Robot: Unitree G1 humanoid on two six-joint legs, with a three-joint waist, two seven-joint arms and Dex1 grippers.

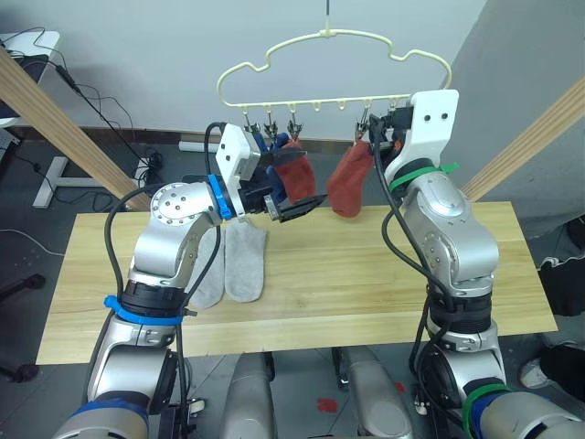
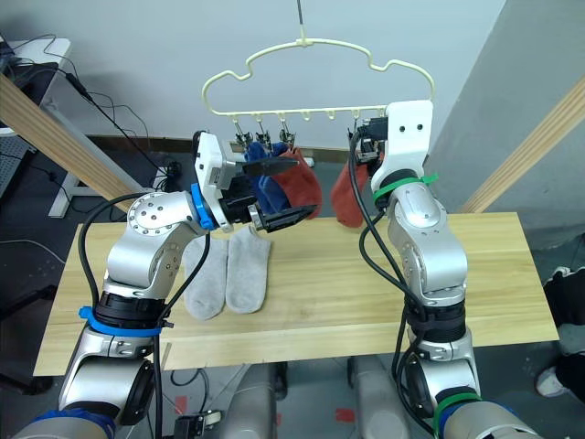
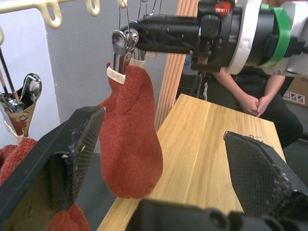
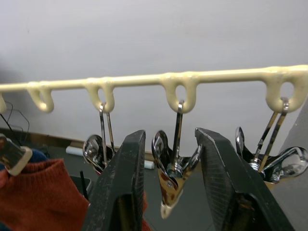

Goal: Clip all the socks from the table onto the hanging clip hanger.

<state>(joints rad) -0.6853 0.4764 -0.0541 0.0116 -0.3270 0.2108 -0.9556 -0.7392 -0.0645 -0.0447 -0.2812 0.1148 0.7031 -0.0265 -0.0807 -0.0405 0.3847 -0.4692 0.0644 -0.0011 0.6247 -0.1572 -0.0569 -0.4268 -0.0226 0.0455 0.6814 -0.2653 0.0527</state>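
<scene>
My left end effector (image 1: pixel 291 190) gapes empty below the clip hanger (image 1: pixel 334 69); my right end effector (image 4: pixel 169 185), fingers apart, straddles one hanger clip (image 4: pixel 169 180).

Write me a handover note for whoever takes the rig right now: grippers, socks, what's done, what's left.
Left gripper: jaws open, empty, raised by the hung socks.
Right gripper: jaws open around a free metal clip on the clip hanger, nothing held.
Hung: one rust-red sock near the right gripper, a second rust-red sock and blue socks toward the left; how many blue I cannot tell.
Left: two light grey socks lie side by side on the table. Pick and clip them.
</scene>
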